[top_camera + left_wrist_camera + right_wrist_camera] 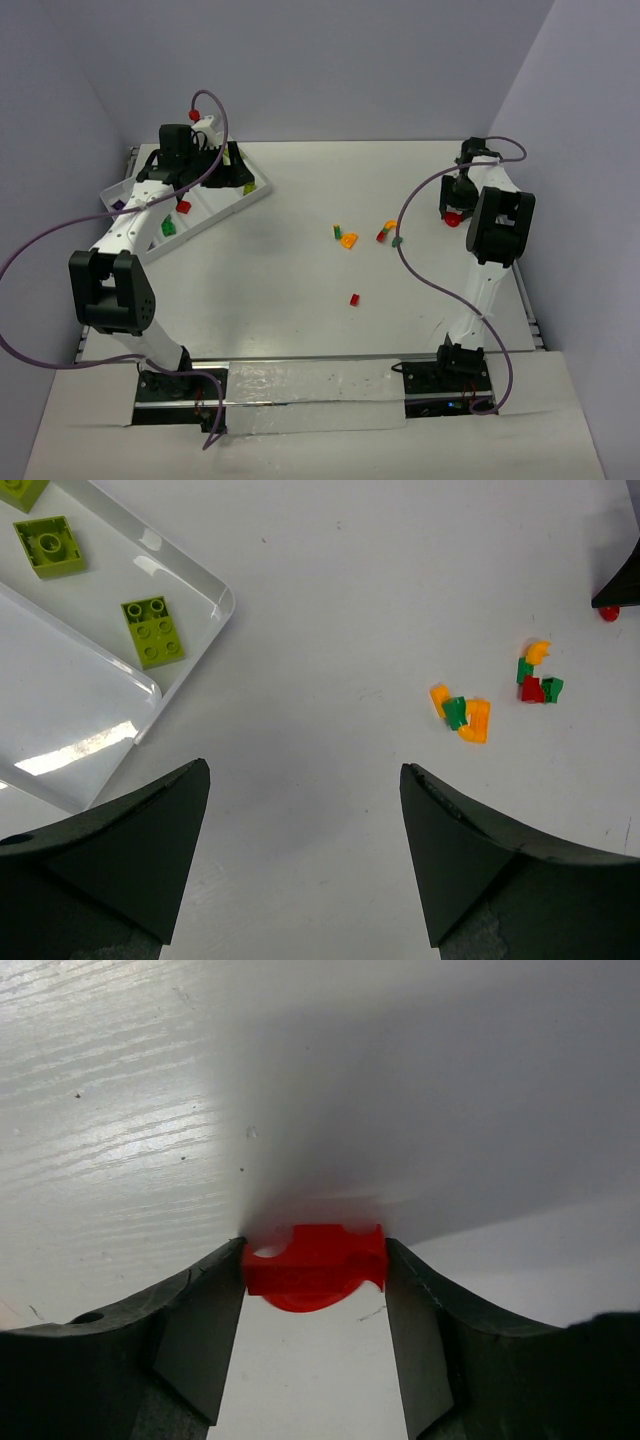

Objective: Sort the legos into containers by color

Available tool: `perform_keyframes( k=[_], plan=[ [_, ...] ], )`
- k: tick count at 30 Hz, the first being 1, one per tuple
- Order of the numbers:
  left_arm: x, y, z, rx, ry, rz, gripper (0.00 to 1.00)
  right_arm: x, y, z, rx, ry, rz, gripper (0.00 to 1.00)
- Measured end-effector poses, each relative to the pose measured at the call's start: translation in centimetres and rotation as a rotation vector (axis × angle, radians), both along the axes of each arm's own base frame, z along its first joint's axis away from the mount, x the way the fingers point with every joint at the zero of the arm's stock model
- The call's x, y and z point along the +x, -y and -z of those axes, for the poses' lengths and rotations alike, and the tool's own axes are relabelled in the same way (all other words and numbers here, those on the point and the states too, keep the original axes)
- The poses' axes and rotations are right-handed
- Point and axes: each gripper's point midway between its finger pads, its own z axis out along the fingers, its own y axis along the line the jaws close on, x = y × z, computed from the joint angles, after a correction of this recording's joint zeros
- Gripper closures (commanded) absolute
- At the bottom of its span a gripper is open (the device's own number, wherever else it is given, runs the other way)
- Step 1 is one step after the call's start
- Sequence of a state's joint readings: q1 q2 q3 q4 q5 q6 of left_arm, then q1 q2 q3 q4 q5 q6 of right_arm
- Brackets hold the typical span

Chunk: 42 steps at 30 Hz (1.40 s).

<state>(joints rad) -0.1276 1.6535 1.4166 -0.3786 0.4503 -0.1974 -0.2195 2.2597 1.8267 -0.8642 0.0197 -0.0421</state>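
Note:
My right gripper [315, 1247] is closing on a red lego [315, 1265] that rests on the table at the far right [454, 218], one finger against each of its sides. My left gripper [305, 768] stands open with nothing in it, just off the right end of the white tray [215, 610]. That tray's containers hold lime legos [152, 631], a red one [183, 207] and a green one [168, 227]. Loose legos lie mid-table: an orange and green cluster [460, 712], a red, green and yellow cluster [535, 675] and a single red brick [354, 299].
The tray [215, 205] lies slanted at the back left under the left arm. Grey walls close in the table at the back and on both sides. The right arm's purple cable [420, 250] loops over the table beside the loose bricks.

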Motion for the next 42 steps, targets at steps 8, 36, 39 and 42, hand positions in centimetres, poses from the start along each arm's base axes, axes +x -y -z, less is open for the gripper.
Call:
perform_keyframes(
  k=[8,36,39,42],
  plan=[
    [0.0,-0.1,0.0,-0.002,-0.004,-0.001,0.08,0.0,-0.4,0.0,0.022,0.001,-0.002,0.58],
    [-7.7,4.5,-3.7,-0.328,0.069,0.131,0.17,-1.1,-37.0,-22.7,0.880,0.420,-0.441,0.58],
    [-7.5,6.6,-3.9,-0.334,0.072,0.138,0.18,-2.4,-40.5,-23.5,0.996,0.377,-0.446,0.58],
    [-7.2,7.8,-3.1,-0.334,0.049,0.105,0.20,-3.0,-42.4,-23.7,1.089,0.332,-0.403,0.58]
  ],
)
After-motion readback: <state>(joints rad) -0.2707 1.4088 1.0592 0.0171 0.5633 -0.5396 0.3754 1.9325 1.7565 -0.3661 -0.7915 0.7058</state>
